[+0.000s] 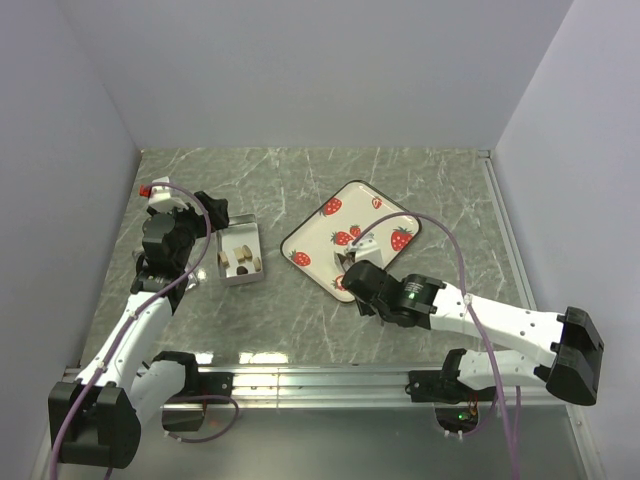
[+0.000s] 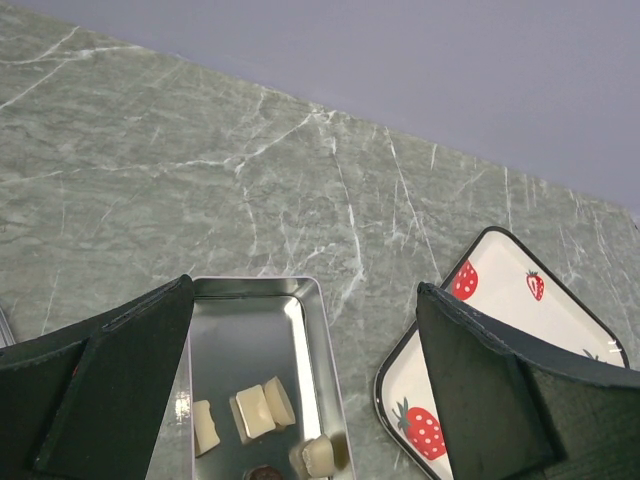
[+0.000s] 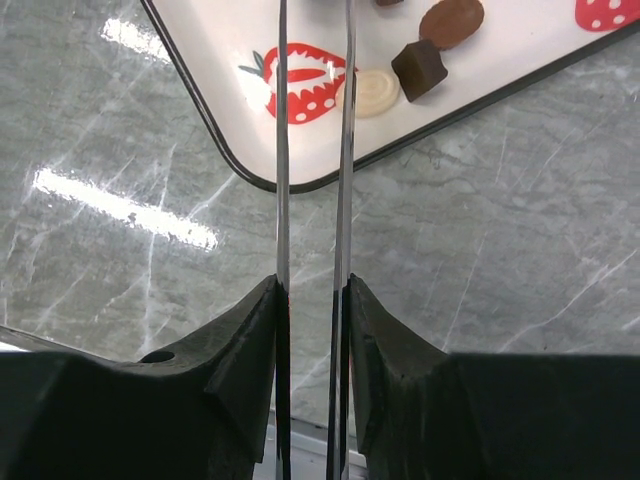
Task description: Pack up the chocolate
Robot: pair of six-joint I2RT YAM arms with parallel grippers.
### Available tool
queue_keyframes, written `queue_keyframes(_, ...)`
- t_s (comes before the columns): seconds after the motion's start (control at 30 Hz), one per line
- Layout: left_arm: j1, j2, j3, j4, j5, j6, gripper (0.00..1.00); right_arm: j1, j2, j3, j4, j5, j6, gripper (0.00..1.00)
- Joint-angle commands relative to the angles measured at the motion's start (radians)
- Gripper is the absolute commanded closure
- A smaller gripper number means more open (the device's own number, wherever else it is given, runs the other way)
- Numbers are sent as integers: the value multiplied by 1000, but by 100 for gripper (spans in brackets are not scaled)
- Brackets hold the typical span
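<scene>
The chocolate is split between two places. Several cream pieces (image 2: pixel 255 410) and one dark piece (image 2: pixel 265 473) lie in the open metal tin (image 2: pixel 240 340), also in the top view (image 1: pixel 243 278). A cream disc (image 3: pixel 372 92), a dark cube (image 3: pixel 418 68) and a brown oval (image 3: pixel 452 20) lie on the strawberry tray (image 3: pixel 230 60). My left gripper (image 2: pixel 303 288) is wide open and empty above the tin's far end. My right gripper (image 3: pixel 312 282) is shut on thin metal tweezers (image 3: pixel 282 150) whose blades reach over the tray's near corner; their tips are out of view.
The tray (image 1: pixel 370 215) lies right of the tin (image 1: pixel 243 278), with a strip of marble table between them. A small red and white part of my left arm shows at the far left. Walls close in the back and both sides. A metal rail (image 1: pixel 320 380) runs along the near edge.
</scene>
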Motion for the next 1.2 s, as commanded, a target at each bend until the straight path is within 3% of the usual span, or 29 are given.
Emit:
queue_keyframes(0.0,-3,1,42,30,13,-2,1,-6,-29,61,35,42,-26,66)
queue_keyframes(0.6,-3,-6,40,29,11,-1,1,-92,17,230,119,-35,-190,65)
queue_keyframes(1.17,-3,2,40,35,10,-2,1,-77,227,388,205,-151,-281,66)
